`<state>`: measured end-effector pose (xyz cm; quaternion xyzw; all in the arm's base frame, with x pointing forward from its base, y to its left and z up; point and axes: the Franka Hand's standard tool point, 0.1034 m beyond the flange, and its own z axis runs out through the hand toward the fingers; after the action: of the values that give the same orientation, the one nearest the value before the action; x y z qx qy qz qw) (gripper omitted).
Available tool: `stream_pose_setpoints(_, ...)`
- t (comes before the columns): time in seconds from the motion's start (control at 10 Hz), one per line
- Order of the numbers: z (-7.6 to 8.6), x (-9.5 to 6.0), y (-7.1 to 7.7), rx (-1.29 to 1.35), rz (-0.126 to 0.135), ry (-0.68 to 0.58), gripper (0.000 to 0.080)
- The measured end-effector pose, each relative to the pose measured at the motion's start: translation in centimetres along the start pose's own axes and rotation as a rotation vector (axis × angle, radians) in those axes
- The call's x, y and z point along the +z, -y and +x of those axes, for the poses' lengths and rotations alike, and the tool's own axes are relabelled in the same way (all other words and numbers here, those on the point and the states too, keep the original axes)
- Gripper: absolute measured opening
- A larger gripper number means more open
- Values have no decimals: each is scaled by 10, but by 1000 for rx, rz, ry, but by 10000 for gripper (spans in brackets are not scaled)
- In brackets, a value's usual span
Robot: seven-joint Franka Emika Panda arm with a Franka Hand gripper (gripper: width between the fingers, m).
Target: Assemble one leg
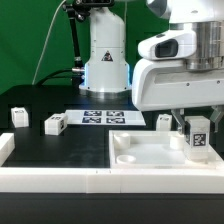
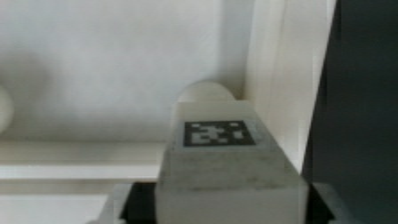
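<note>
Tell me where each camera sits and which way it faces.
Exterior view: low beside the table, facing across it to the arm's base; the gripper holds the leg at the white square piece.
Wrist view: on the wrist, looking along the gripper onto the leg and white square piece.
Shared: gripper, leg, white square piece.

Both views are coming through soft and low-res. Light is falling from above, fairly even, and the white panel (image 1: 150, 150) under the gripper (image 1: 196, 127) is washing out with barely any edge detail. In the wrist view the leg (image 2: 228, 150) is blurring at the end nearest the fingers (image 2: 135, 205), and a soft grey shadow is hugging its far end.
</note>
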<state>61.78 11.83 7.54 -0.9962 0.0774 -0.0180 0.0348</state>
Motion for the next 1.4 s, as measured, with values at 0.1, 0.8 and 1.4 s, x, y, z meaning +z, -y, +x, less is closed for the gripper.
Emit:
stream_pose_setpoints(0.1, 1, 0, 0, 117, -2, -9, 289)
stream_pose_setpoints(0.8, 5, 1, -3, 876, 51, -40, 291)
stream_pose_setpoints(1.4, 5, 2, -3, 1055, 65, -16, 400)
